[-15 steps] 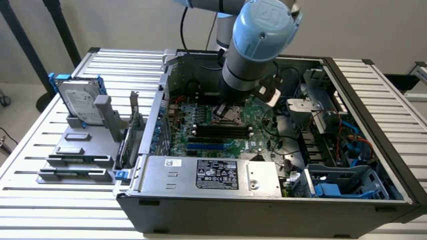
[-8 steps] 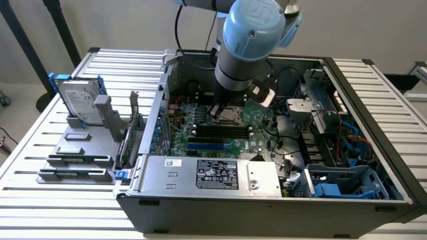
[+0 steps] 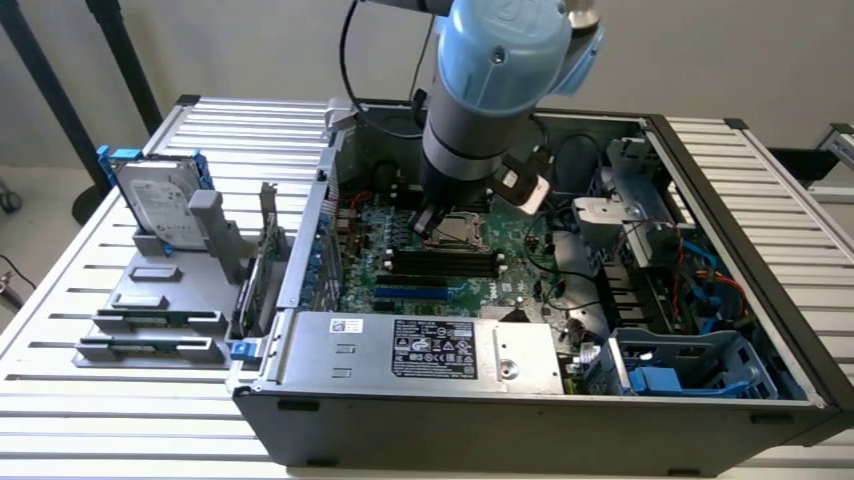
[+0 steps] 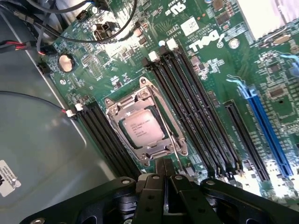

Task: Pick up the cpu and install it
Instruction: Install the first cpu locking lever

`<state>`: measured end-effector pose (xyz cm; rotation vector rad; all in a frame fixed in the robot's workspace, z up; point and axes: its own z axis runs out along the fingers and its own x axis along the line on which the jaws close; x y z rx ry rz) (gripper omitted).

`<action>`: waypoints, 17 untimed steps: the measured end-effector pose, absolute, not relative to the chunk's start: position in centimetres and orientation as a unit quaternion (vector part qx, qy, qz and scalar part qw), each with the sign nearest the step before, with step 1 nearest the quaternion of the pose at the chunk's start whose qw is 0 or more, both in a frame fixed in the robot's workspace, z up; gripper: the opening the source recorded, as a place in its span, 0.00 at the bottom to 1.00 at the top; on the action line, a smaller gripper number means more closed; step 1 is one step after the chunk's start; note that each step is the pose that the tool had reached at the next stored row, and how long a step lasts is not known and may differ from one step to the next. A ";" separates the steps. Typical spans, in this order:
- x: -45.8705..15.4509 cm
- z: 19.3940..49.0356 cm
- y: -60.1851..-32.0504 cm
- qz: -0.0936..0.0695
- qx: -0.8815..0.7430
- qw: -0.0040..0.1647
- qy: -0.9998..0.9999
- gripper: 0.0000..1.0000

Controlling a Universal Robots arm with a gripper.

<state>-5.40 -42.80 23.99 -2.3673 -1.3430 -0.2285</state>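
The cpu (image 4: 143,128) sits flat in the socket frame (image 4: 145,122) on the green motherboard (image 4: 205,70), silver top with printed text facing up, metal frame around all four edges. Seen in the wrist view, it lies just beyond the gripper's tips.

Gripper (image 4: 164,169): black fingers pressed together, no gap between them, nothing held. Tips stand just beside the socket frame's near edge; contact with the frame cannot be judged.

Black memory slots (image 4: 196,107) run on either side of the socket. A blue slot (image 4: 266,135) lies farther off.

Exterior view, lower part of frame: grey labelled power-supply box (image 3: 427,350) along the front wall of the open computer case (image 3: 534,420). Blue plastic bracket (image 3: 674,375) at lower right inside the case. Mid frame: the arm (image 3: 487,90) comes down from the top centre onto the motherboard. Left of the case, on the slatted table (image 3: 54,300), a grey fixture (image 3: 167,300) holds a hard drive (image 3: 158,205) upright in a blue bracket.
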 end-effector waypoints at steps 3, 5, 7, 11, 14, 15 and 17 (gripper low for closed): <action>-5.5 24.6 -43.5 -0.082 -0.849 0.204 -0.481 0.11; -5.5 24.7 -44.1 -0.080 -0.849 0.205 -0.481 0.11; -5.5 24.7 -44.6 -0.080 -0.849 0.205 -0.481 0.11; -5.8 24.1 -44.8 -0.080 -0.850 0.205 -0.479 0.11; -6.3 23.6 -44.8 -0.080 -0.851 0.204 -0.477 0.11; -6.4 23.4 -44.7 -0.080 -0.851 0.204 -0.476 0.11; -6.5 23.3 -44.5 -0.080 -0.852 0.204 -0.475 0.11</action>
